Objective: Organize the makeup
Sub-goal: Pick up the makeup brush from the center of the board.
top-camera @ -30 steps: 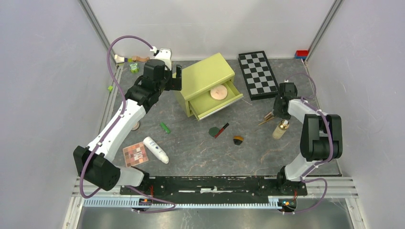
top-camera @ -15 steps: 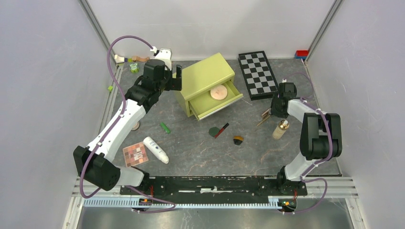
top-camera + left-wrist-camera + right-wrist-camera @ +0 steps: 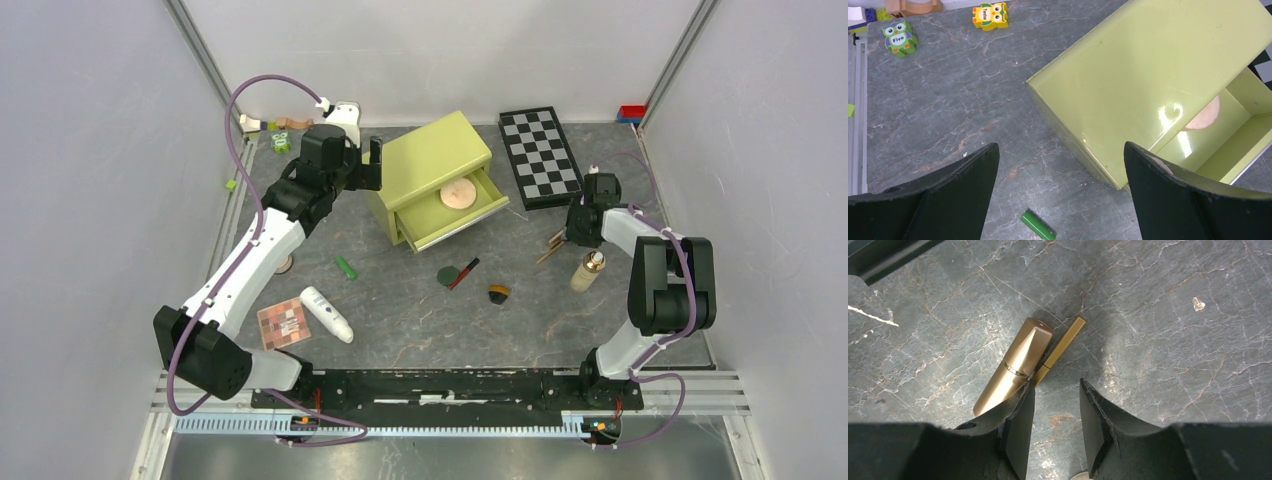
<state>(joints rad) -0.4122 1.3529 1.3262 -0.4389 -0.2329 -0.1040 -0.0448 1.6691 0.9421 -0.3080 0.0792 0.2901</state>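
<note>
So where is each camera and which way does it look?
Top external: above and behind the arm bases, looking down at the whole table; left arm and right arm both show.
Left wrist: on the left arm, looking down past its open left fingers at the green drawer box and peach compact inside.
Right wrist: on the right arm, looking down past its right fingers at a gold tube and thin gold stick.
Shared: top and left wrist both show the green drawer box and peach compact.

Robot lab cell, white panel walls (image 3: pixel 90 150), aluminium frame posts (image 3: pixel 200 52), arm mounting rail (image 3: pixel 450 385).
</note>
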